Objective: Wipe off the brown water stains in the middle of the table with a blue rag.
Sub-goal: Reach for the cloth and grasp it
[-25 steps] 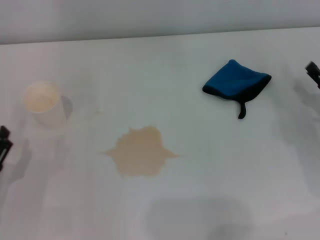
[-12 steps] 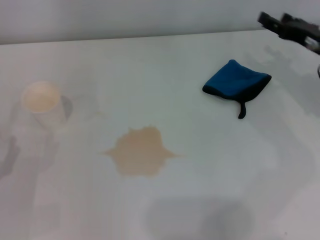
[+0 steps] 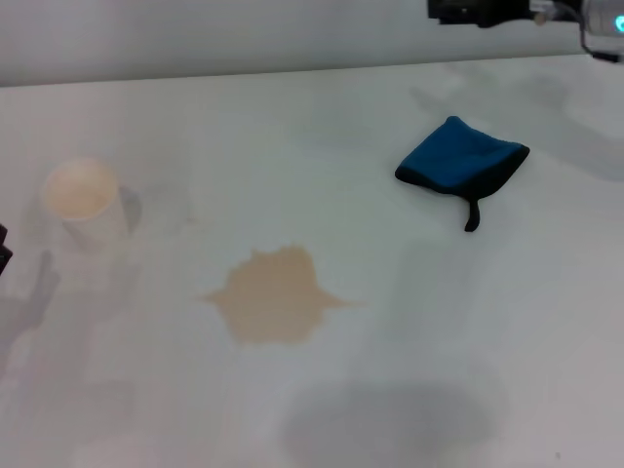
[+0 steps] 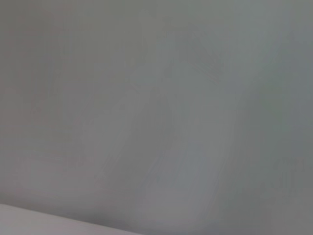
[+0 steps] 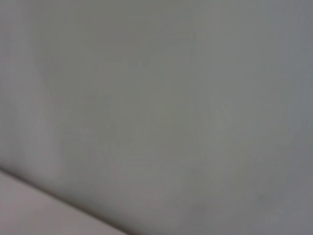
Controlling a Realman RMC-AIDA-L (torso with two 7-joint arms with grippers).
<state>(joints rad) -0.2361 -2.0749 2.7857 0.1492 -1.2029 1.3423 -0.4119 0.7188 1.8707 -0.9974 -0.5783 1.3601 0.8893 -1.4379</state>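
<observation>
The brown water stains (image 3: 275,295) form one tan blotch in the middle of the white table (image 3: 292,136). The blue rag (image 3: 458,156) lies folded at the back right, its black loop strap pointing toward me. My right gripper (image 3: 458,12) hangs high over the table's far edge, behind the rag and apart from it. Only a dark sliver of my left gripper (image 3: 3,249) shows at the left edge, next to nothing. Both wrist views show a plain grey surface and a strip of white table at the lower left.
A white paper cup (image 3: 86,203) stands upright at the left, left of and behind the stain. The table's far edge runs along the top of the head view.
My right gripper has risen from the right edge and moved left along the far edge. My left gripper left the view, then reappeared as a sliver. Rag, stain and cup have not moved.
</observation>
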